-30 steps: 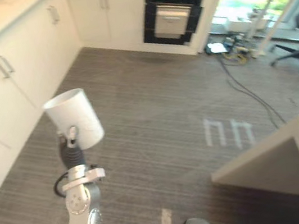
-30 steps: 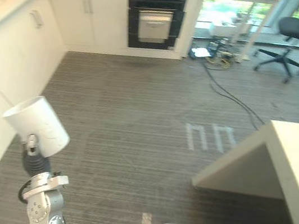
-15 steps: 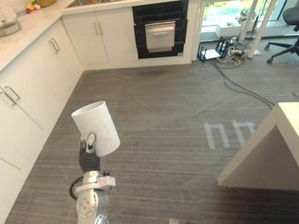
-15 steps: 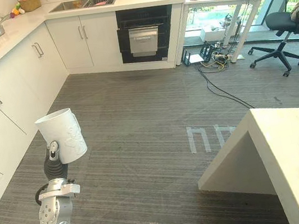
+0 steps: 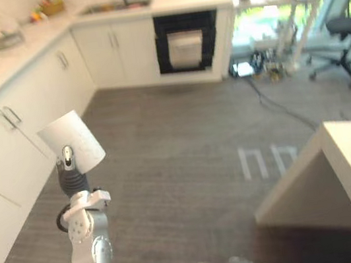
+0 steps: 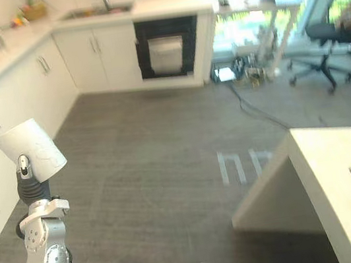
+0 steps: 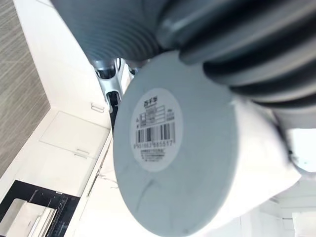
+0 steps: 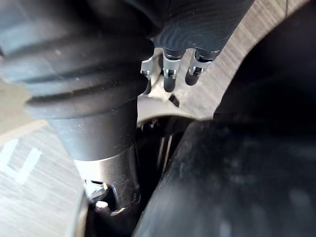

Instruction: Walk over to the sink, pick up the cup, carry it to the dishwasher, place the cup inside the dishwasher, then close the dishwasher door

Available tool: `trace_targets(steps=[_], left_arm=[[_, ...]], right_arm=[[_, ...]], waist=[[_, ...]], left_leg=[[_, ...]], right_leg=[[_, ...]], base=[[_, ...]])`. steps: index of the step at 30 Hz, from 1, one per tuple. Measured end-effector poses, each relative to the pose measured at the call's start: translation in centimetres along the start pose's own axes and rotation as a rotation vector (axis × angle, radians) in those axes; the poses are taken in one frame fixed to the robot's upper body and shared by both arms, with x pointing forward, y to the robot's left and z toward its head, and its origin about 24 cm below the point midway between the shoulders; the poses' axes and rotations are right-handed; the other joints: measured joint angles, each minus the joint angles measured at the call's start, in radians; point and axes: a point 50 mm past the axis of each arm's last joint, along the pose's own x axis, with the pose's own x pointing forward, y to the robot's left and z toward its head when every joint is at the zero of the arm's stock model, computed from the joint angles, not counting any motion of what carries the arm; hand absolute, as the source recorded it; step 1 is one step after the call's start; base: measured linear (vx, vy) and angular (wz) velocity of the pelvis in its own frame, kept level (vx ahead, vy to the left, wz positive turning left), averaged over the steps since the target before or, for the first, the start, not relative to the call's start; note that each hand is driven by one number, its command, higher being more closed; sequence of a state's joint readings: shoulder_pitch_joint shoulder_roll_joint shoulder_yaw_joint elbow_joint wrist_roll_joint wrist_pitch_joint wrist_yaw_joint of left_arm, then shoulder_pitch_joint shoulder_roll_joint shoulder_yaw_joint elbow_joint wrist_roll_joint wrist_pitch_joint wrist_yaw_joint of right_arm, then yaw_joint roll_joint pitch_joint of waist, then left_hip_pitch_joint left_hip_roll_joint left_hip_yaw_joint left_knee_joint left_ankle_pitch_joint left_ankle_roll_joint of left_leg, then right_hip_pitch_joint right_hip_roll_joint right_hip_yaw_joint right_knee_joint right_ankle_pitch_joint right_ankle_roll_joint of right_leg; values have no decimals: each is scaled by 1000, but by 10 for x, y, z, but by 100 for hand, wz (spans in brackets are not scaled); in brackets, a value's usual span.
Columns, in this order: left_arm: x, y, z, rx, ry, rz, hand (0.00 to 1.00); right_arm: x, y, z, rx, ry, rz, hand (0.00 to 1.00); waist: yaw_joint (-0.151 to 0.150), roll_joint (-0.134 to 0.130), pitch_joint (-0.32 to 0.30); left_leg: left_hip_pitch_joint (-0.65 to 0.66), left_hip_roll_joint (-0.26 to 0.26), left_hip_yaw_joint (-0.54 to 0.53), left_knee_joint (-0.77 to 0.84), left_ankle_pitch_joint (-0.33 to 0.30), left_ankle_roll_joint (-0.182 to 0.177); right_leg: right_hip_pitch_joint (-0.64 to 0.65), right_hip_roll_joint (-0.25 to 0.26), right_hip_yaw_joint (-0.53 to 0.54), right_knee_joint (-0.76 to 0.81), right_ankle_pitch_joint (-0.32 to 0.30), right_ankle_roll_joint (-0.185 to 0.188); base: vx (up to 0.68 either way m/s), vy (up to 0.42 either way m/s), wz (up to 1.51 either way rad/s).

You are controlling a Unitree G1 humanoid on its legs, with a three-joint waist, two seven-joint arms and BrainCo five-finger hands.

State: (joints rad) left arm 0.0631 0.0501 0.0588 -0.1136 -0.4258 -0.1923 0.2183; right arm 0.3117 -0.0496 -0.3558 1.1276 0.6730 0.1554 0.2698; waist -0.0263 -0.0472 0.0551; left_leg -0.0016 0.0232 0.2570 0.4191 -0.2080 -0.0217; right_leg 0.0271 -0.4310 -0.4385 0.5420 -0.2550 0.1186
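White cabinets [image 5: 2, 132], office chair [image 5: 343, 26]

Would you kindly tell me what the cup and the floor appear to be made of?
The cup, held in the left hand, looks like white ceramic, possibly plastic: it has an opaque, smooth wall and a flat base with a barcode sticker. The floor looks like grey carpet or vinyl with fine stripes. Its dull, unreflective surface leaves that open.

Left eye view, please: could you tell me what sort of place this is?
Apparently a kitchen opening onto an office area: white cabinets under a counter, a sink set into it, a black built-in appliance, and an office chair beyond.
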Motion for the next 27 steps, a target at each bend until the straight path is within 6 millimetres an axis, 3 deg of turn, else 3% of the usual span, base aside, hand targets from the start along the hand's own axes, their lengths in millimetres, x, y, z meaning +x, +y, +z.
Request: trace_targets(steps=[1, 2, 3, 5, 6, 8, 9, 10, 11, 12, 13, 14, 15, 16, 17, 18, 19, 20, 21, 22, 23, 24, 25, 26, 27], left_arm=[[0, -7, 5, 0, -30, -27, 100], [0, -7, 4, 25, -16, -27, 100], [-1, -7, 2, 27, -1, -25, 100], [-1, -6, 1, 24, -1, -15, 100], [-1, -6, -1, 27, 4, -8, 100], [0, -14, -5, 45, 13, -37, 100], [4, -27, -8, 45, 18, -85, 100], [6, -34, -7, 41, 15, -109, 100], [8, -40, -6, 41, 9, -135, 100], [5, -47, -8, 20, 19, -142, 100], [4, -51, -9, 1, 25, -140, 100], [1, -56, -10, -24, 30, -141, 100], [1, -59, -10, -32, 27, -144, 100], [3, -65, -9, -46, 23, -151, 100], [1, -68, -10, -49, 34, -161, 100], [0, -70, -11, -53, 38, -168, 100], [-2, -74, -12, -50, 44, -193, 100], [-3, -74, -13, -46, 50, -215, 100], [-3, -73, -14, -46, 52, -218, 100], [-6, -69, -13, -44, 54, -215, 100], [-9, -63, -11, -43, 48, -204, 100], [-10, -60, -9, -42, 43, -199, 100], [-11, -53, -5, -41, 28, -187, 100], [-11, -46, -3, -26, 18, -185, 100], [-12, -42, -2, -15, 15, -182, 100]], right_arm=[[-1, 4, 16, -35, -73, 62, 0], [1, 12, 18, -61, -93, 87, 0], [2, 15, 17, -64, -87, 94, 0], [4, 20, 18, -79, -87, 107, 0], [6, 27, 19, -91, -90, 123, 0], [6, 33, 25, -94, -118, 145, 0], [6, 33, 30, -89, -136, 141, 0], [6, 33, 29, -87, -134, 133, 0], [6, 31, 25, -85, -123, 106, 0], [5, 25, 28, -88, -125, 72, 0], [3, 20, 33, -92, -142, 53, 0], [-2, 9, 43, -103, -169, 11, 0], [-3, 9, 49, -113, -187, -1, 0], [-2, 13, 57, -115, -211, -10, 0], [-1, 15, 54, -108, -209, -13, 0], [-1, 16, 53, -106, -210, -10, 0], [-2, 14, 49, -110, -216, -15, 0], [-2, 15, 50, -118, -237, -9, 0], [-2, 15, 50, -123, -249, -8, 0], [-3, 14, 51, -144, -269, -7, 0], [-3, 18, 56, -166, -297, 10, 0], [-3, 23, 61, -180, -313, 32, 0], [-1, 42, 73, -201, -350, 103, 0], [1, 70, 86, -234, -401, 195, 0], [1, 86, 92, -256, -425, 248, 0]], waist=[[13, 9, 16], [-1, 14, 36], [-13, 16, 33], [-15, 18, 33], [-24, 17, 34], [-35, 27, 50], [-39, 42, 66], [-42, 37, 70], [-48, 30, 71], [-66, 38, 69], [-76, 73, 66], [-80, 134, 42], [-82, 160, 39], [-80, 174, 39], [-86, 156, 44], [-83, 146, 50], [-75, 139, 56], [-70, 143, 56], [-61, 143, 58], [-53, 141, 60], [-41, 136, 59], [-30, 134, 59], [-7, 128, 57], [19, 118, 60], [24, 113, 61]], left_leg=[[32, -9, -25, 6, -106, -10], [84, -27, -54, -25, -111, -1], [124, -18, -78, -58, -110, 6], [143, -4, -96, -89, -108, 8], [156, 4, -115, -127, -103, 17], [196, 13, -132, -195, -99, 22], [216, 21, -152, -222, -108, 6], [236, 14, -163, -236, -114, -2], [268, 0, -185, -252, -124, -15], [317, 8, -222, -265, -160, -11], [335, 24, -235, -271, -179, 5], [368, 53, -244, -292, -205, 47], [375, 68, -257, -272, -200, 44], [325, 73, -254, -112, -151, 4], [265, 94, -234, 55, -95, -62], [237, 107, -234, 150, -53, -104], [149, 143, -233, 369, 76, -166], [57, 190, -213, 576, 142, -150], [20, 212, -193, 661, 144, -134], [-55, 254, -139, 787, 117, -65], [-128, 268, -99, 817, 78, -8], [-170, 266, -81, 798, 56, 5], [-232, 249, -44, 681, 16, 10], [-251, 203, -27, 444, 1, 1], [-251, 174, -28, 299, 5, -5]], right_leg=[[-76, -24, 74, 205, 39, -65], [-154, -37, 185, 375, 169, -108], [-210, -9, 240, 478, 181, -114], [-272, 55, 262, 511, 130, -113], [-321, 123, 264, 452, 96, -105], [-374, 226, 258, 185, 100, -73], [-351, 291, 269, -154, 179, -36], [-337, 298, 272, -261, 209, -17], [-326, 294, 275, -319, 217, -24], [-324, 303, 288, -255, 294, -86], [-330, 312, 284, -206, 294, -89], [-349, 336, 265, -124, 267, -119], [-355, 344, 256, -88, 225, -128], [-358, 355, 247, -37, 164, -146], [-324, 354, 228, -12, 113, -143], [-297, 359, 228, -12, 94, -147], [-241, 375, 218, -20, 53, -162], [-180, 401, 205, -43, 23, -179], [-148, 410, 204, -55, 11, -184], [-72, 431, 204, -100, -6, -195], [-10, 436, 206, -151, -7, -199], [18, 436, 212, -179, -7, -199], [53, 432, 240, -228, -3, -196], [83, 416, 276, -268, 8, -178], [96, 408, 293, -284, 13, -167]], base=[[111, 240, 55], [136, 251, 68], [128, 148, 55], [146, 31, 31], [216, -43, 33], [368, -142, 37], [440, -214, 37], [375, -206, 55], [447, -250, 67], [407, -218, 69], [518, -250, 59], [424, -178, 32], [537, -200, 13], [534, -225, 17], [523, -244, 16], [588, -295, 25], [564, -242, 18], [555, -211, 14], [478, -142, 10], [480, -110, -4], [470, -84, -9], [425, -36, -36], [425, 9, -72], [424, 32, -85], [449, 81, -87]])
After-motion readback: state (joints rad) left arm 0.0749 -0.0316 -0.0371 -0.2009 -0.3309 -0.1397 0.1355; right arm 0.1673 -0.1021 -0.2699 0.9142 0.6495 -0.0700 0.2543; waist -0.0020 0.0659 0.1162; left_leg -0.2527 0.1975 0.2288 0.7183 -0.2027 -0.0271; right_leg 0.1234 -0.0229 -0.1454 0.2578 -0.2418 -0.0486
